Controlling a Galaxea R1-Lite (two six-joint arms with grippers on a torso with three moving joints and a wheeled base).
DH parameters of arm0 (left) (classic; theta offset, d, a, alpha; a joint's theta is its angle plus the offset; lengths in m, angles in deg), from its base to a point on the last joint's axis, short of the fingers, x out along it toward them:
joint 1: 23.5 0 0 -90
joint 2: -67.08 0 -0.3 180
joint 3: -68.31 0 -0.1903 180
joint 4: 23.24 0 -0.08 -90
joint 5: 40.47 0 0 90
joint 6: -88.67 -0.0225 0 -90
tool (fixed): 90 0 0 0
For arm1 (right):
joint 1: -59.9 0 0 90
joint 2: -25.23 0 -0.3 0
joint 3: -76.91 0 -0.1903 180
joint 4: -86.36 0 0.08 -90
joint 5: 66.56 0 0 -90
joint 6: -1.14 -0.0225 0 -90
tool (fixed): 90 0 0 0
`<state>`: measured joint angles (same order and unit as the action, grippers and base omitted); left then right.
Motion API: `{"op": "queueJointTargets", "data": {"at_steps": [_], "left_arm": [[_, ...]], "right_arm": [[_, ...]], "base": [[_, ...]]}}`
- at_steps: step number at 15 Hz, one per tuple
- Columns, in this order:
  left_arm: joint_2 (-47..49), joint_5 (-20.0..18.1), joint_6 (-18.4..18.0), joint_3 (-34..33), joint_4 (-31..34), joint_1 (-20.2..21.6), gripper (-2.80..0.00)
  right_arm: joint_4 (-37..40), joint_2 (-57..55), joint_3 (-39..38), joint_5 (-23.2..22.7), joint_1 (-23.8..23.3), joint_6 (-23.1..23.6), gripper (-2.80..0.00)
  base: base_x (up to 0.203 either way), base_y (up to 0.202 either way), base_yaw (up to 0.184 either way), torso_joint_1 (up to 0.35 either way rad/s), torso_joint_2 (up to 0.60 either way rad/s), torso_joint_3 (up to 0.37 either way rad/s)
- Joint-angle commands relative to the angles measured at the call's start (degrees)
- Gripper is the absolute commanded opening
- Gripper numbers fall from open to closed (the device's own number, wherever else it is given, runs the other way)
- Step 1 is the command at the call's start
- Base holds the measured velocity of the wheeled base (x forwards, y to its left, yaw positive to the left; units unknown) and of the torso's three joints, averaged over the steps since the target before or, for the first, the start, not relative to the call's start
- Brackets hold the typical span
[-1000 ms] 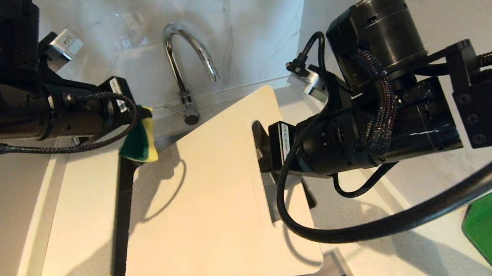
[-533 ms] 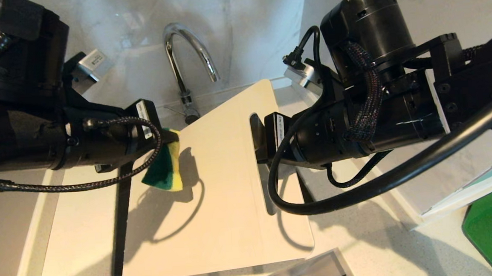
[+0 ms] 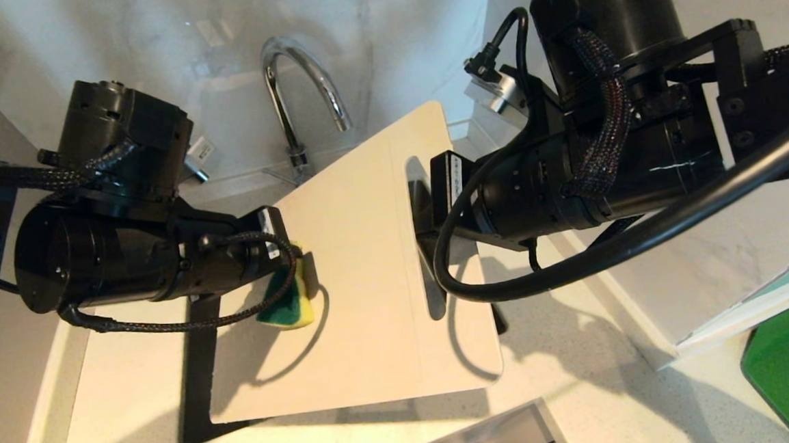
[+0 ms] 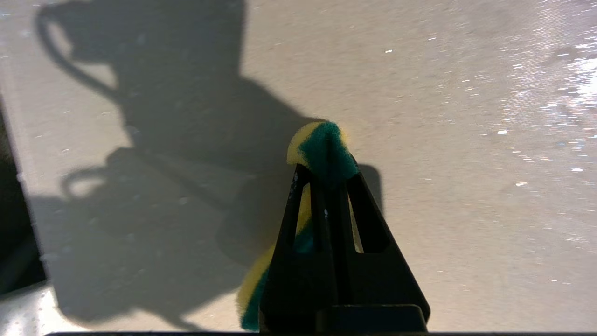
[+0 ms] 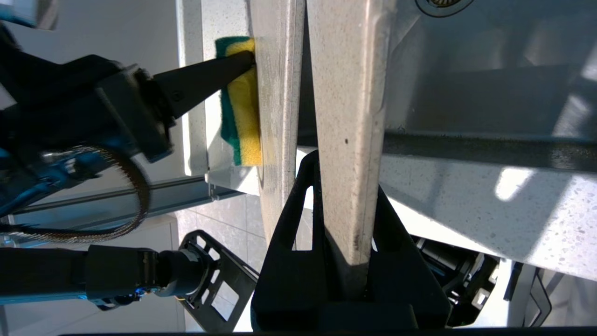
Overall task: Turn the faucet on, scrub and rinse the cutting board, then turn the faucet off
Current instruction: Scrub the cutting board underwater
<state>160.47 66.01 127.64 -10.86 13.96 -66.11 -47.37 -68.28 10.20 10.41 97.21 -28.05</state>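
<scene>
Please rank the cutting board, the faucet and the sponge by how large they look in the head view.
1. cutting board, by far the largest.
2. faucet, farther from the camera.
3. sponge, partly hidden behind the left gripper.

The cutting board [image 3: 370, 264] stands tilted over the sink [image 5: 489, 70], in front of the faucet [image 3: 305, 97]. The left pincer [image 3: 295, 269] presses a sponge [image 3: 289, 307] against its left part; the right pincer [image 3: 421, 209] clamps its right edge by the slot.
</scene>
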Motion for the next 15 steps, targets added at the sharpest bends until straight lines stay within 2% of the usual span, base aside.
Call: {"op": "queueJointTargets", "data": {"at_steps": [1, 3, 8, 11, 15], "left_arm": [[0.36, 0.04, 0.3, -1.85, 0.1, 1.53, -2.8], [-0.58, -0.26, 0.25, -5.22, -1.15, 3.22, -2.8], [-3.08, -1.03, 0.09, -19.34, -11.8, 8.02, -2.8], [-6.26, -4.98, -1.82, -25.48, -15.26, 14.71, -2.8], [-9.81, -10.13, -5.51, -28.15, -16.19, 24.18, -2.8]], "right_arm": [[-0.05, 0.26, 0.07, -0.24, 0.04, -0.17, -2.8], [-0.05, 0.26, 0.35, -0.24, 0.04, -0.17, -2.8], [-0.05, 0.53, 0.51, -0.24, -0.05, -0.17, -2.8], [0.03, 0.97, 0.42, -0.24, -0.05, -0.17, -2.8], [0.1, 1.57, 0.51, -0.24, -0.05, -0.17, -2.8]], "base": [[0.0, 0.0, 0.0, 0.0, 0.0, 0.0], [0.0, 0.0, 0.0, 0.0, 0.0, 0.0], [0.0, 0.0, 0.0, 0.0, 0.0, 0.0], [0.0, 0.0, 0.0, 0.0, 0.0, 0.0], [0.0, 0.0, 0.0, 0.0, 0.0, 0.0]]}}
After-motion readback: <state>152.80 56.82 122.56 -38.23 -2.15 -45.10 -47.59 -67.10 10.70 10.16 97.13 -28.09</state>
